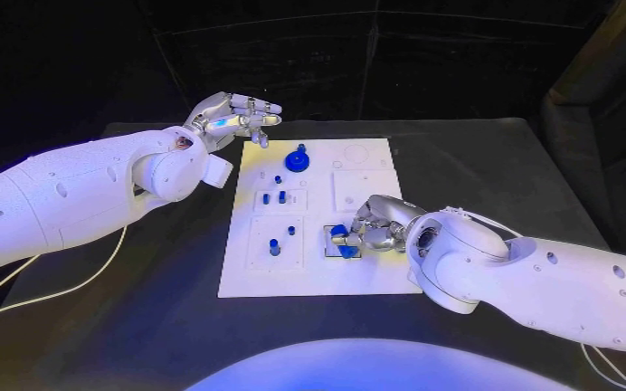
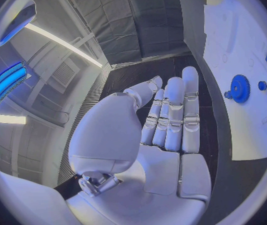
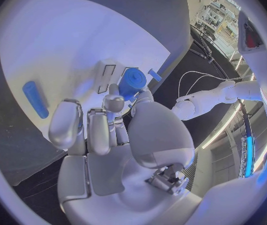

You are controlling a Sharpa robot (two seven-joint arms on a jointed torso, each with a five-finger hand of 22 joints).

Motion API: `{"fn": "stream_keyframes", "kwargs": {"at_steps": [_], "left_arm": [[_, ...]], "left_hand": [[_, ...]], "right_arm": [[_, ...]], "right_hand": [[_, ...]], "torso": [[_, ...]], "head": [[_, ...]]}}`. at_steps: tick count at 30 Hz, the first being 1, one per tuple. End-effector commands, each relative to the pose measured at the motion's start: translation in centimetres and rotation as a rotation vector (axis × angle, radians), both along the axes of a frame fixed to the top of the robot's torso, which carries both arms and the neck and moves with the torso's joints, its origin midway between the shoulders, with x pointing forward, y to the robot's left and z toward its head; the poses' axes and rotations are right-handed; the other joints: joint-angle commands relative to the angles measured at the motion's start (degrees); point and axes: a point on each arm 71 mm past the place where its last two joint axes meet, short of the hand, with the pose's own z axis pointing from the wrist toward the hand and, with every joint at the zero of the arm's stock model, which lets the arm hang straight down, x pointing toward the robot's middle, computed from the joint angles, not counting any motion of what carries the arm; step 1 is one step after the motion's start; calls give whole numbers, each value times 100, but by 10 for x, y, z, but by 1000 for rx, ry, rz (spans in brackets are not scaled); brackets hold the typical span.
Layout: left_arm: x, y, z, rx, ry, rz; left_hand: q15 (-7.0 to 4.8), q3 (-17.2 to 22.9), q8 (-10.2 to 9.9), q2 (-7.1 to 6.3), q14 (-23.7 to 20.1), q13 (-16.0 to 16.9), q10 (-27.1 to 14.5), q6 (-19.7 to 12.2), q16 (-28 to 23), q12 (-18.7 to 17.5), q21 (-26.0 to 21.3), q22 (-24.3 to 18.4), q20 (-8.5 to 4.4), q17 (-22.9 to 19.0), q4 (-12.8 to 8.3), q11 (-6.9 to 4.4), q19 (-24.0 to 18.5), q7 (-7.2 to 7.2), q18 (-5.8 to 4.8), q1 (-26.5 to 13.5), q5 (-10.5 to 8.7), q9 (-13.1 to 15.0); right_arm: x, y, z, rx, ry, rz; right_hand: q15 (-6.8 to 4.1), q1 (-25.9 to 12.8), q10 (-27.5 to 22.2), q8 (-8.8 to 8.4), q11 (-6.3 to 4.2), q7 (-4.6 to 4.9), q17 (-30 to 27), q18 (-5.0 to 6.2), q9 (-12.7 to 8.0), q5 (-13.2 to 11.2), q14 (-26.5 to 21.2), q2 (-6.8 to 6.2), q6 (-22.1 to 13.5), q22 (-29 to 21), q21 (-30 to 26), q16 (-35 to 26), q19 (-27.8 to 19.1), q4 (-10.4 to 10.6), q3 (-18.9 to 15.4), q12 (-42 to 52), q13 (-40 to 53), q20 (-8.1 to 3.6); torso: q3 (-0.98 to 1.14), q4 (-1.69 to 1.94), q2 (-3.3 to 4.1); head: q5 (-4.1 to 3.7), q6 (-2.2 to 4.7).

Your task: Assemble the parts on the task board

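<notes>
- The white task board [image 1: 308,269] lies flat in the middle of the surface.
- A blue gear [image 1: 298,161] stands at its far end.
- Small blue pegs [image 1: 275,197] stand upright in the left-hand panels.
- A blue cylinder [image 1: 339,231] sits at the near right panel, pinched in the right hand [image 1: 369,231].

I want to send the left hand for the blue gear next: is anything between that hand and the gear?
Nothing visible blocks it. The left hand hovers open past the task board's far left corner, and the blue gear stands on the board just beyond its fingers, with only bare board between. The right hand works at the near side.
</notes>
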Motion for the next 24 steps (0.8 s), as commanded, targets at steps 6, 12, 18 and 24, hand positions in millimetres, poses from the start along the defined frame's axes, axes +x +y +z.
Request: {"fn": "stream_keyframes", "kwargs": {"at_steps": [6,12,18,24], "left_arm": [[0,-1,1,-8,-1,-9],[0,-1,1,-7,0,-8],[0,-1,1,-7,1,-9],[0,-1,1,-7,2,-11]], "left_hand": [[11,-33,34,29,-46,-9,-35,-45,-19,29,-34,-9,-11,-5,11,7,-33,-10,82,-47,31,-9],[11,-33,34,29,-46,-9,-35,-45,-19,29,-34,-9,-11,-5,11,7,-33,-10,82,-47,31,-9],[11,-33,38,31,-50,-10,-38,-48,-18,34,-35,-10,-10,-8,9,8,-36,-10,82,-46,32,-8],[11,-33,38,31,-50,-10,-38,-48,-18,34,-35,-10,-10,-8,9,8,-36,-10,82,-46,32,-8]], "right_arm": [[4,6,-1,-10,-9,0],[5,8,-2,-13,-8,5],[5,9,-2,-15,-15,6],[2,10,0,-4,-19,36]], "right_hand": [[-22,-152,-49,19,-21,34,-44,-91,60,-344,261,-54,-61,-54,-66,-47,-22,0,-152,-181,-103,-25],[-18,-244,-88,26,-17,38,-69,-86,101,-573,256,-99,-84,-82,-89,-68,-34,6,-223,-318,-189,-21],[-12,-444,-170,36,-9,44,-110,-77,167,-920,249,-295,-117,-135,-131,-105,-52,20,-191,-612,-396,-14],[-11,-262,-165,49,-12,43,-114,-76,230,-805,251,-440,-133,-138,-143,-118,-51,-73,79,-722,-446,-14]], "torso": [[2,1,1],[3,-4,1],[3,-5,-1],[11,-2,-3]], "head": [[-10,-2],[-5,-17],[-6,-24],[1,-28]]}}
